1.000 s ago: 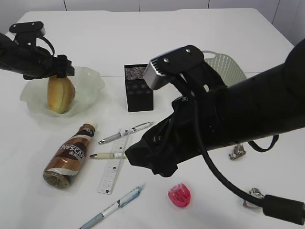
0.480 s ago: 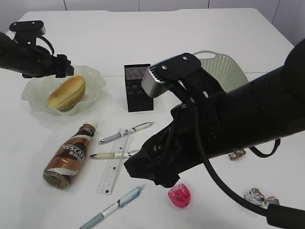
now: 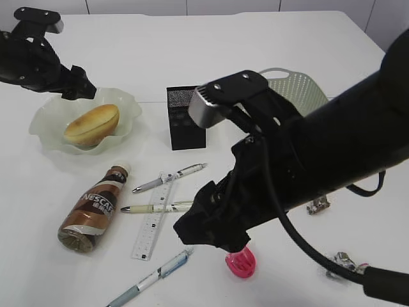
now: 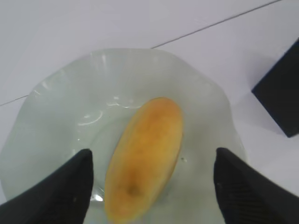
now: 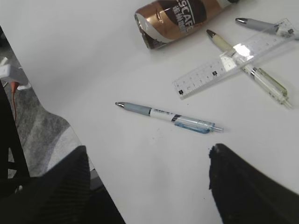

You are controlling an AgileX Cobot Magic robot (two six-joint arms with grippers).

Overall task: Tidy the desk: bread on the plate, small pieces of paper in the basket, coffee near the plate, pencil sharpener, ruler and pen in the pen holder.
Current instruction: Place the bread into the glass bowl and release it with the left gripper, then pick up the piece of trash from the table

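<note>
Golden bread (image 3: 91, 125) now lies flat on the plate (image 3: 131, 109), upper left; we lift our left gripper (image 3: 75, 91), both sets of fingers spread empty, so that step is done.

A white worktop (image 3: 192, 57) carries a frilled translucent plate (image 3: 45, 131) at the left, a black mesh pen holder (image 3: 185, 118) near the middle and a pale perforated basket (image 3: 300, 89) behind the right arm. In front lie a Nescafé coffee bottle (image 3: 89, 211) on its side, a clear ruler (image 3: 153, 220) crossed by a cream pen (image 3: 153, 207), a grey pen (image 3: 169, 177) and a blue pen (image 3: 150, 278). A pink pencil sharpener (image 3: 241, 263) and crumpled paper scraps (image 3: 342, 262) lie towards the right.
</note>
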